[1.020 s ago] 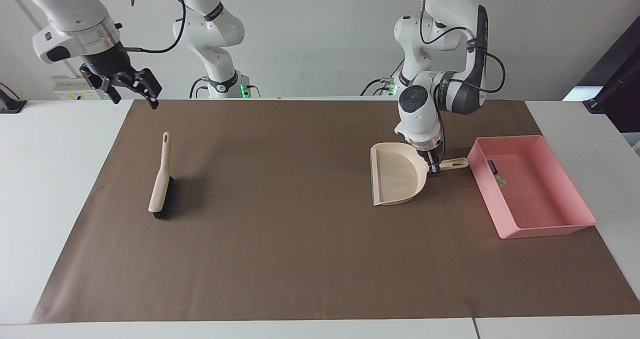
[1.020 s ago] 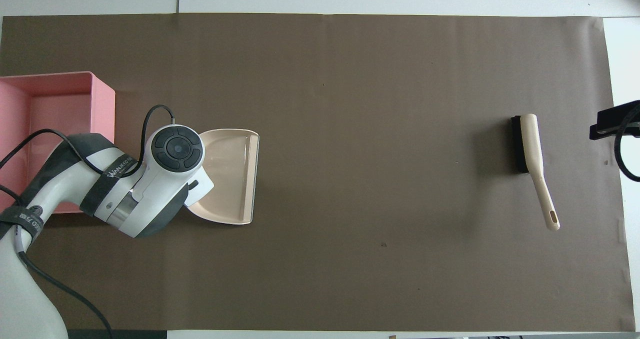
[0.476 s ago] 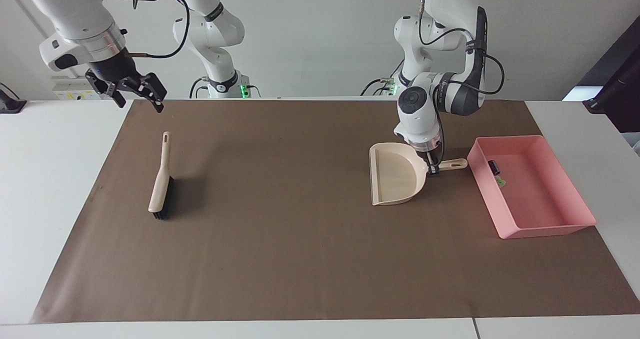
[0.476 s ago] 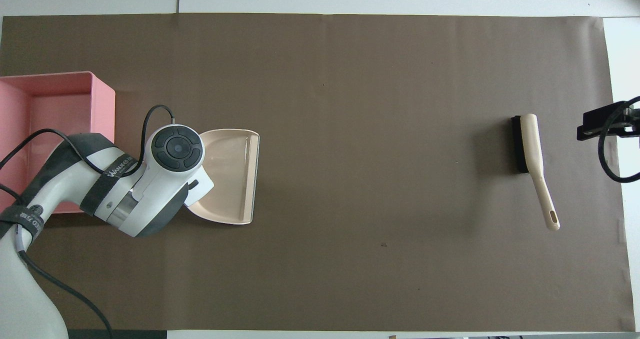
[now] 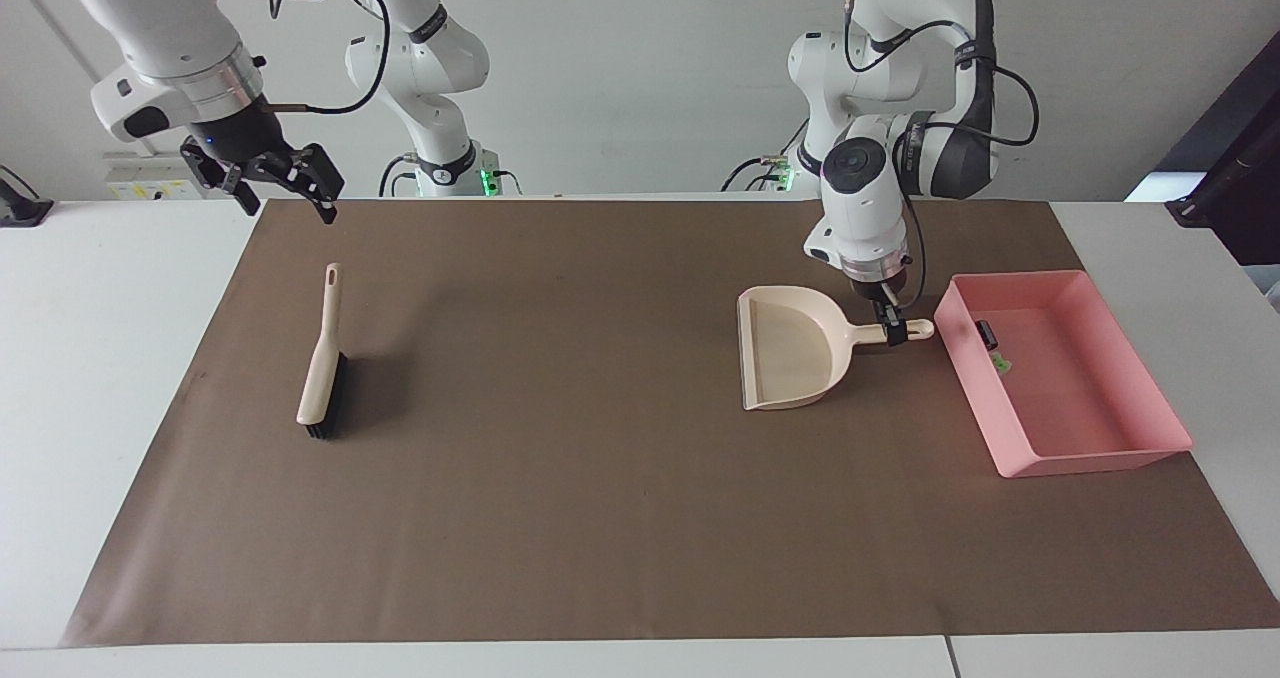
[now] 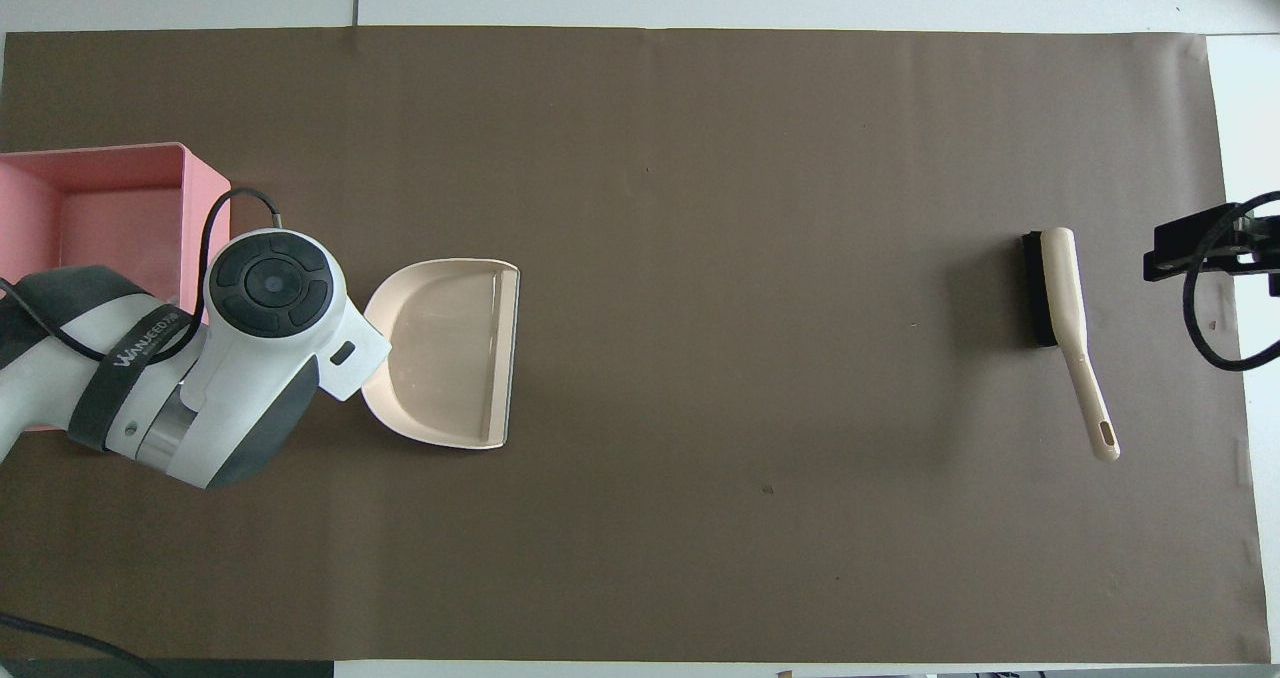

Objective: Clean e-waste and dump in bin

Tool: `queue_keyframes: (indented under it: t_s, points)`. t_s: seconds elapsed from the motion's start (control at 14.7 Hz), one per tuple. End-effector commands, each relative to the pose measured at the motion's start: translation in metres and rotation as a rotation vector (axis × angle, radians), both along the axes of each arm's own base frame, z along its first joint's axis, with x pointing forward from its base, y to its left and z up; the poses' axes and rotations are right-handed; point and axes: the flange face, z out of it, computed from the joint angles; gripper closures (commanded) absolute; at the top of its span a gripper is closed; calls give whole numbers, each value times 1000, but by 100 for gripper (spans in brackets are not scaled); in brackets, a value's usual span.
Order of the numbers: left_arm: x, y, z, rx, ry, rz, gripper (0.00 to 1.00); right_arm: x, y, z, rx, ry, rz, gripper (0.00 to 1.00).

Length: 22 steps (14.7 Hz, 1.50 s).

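Note:
The pink bin (image 5: 1095,461) stands at the left arm's end of the table; it also shows in the overhead view (image 6: 205,198). In it lie the dark cylinder (image 5: 987,333) and the white-and-green bit (image 5: 1000,363). The beige dustpan (image 5: 790,358) lies flat and empty on the brown mat beside the bin, and shows in the overhead view (image 6: 450,353). My left gripper (image 5: 894,330) is open, just over the outer part of the dustpan's handle. In the overhead view my left arm (image 6: 250,338) hides it. My right gripper (image 5: 285,198) is open and empty, high over the middle of the mat's edge at the right arm's end.
A beige hand brush (image 5: 322,368) with black bristles lies on the mat at the right arm's end (image 6: 1065,298). The brown mat (image 5: 560,478) covers most of the white table.
My left gripper has let go of the dustpan, risen and shifted along the handle toward the bin; the dustpan stayed put. My right gripper has drifted a little toward the table's middle.

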Motion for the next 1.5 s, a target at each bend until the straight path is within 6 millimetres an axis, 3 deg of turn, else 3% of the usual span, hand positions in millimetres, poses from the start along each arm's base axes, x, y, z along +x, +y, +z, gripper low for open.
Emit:
queue_keyframes:
  t_s: [0.0, 0.41, 0.61, 0.75, 1.02, 1.16, 1.29, 1.43]
  points:
    - [-9, 38, 18, -62, -48, 313, 2, -2, 1, 2, 3, 4, 37, 1]
    - [-4, 98, 18, -185, -109, 955, 2, -3, 0, 1, 2, 6, 36, 1]
    - [14, 106, 58, -281, -177, 1170, 2, -3, 0, -1, 2, 9, 34, 1]
    - [26, 119, 99, -345, -204, 1304, 2, -3, 0, -1, 1, 9, 34, 1]
    - [40, 129, 191, -357, -176, 1346, 2, -4, -1, 0, -9, 8, 32, 1]
    - [41, 130, 223, -351, -154, 1350, 2, -5, -1, 1, -7, 8, 32, 1]
    - [39, 129, 236, -348, -145, 1351, 2, -5, -3, 0, 1, 10, 27, 1]
    - [36, 127, 236, -344, -146, 1344, 2, -5, -5, 0, 3, 12, 22, 1]
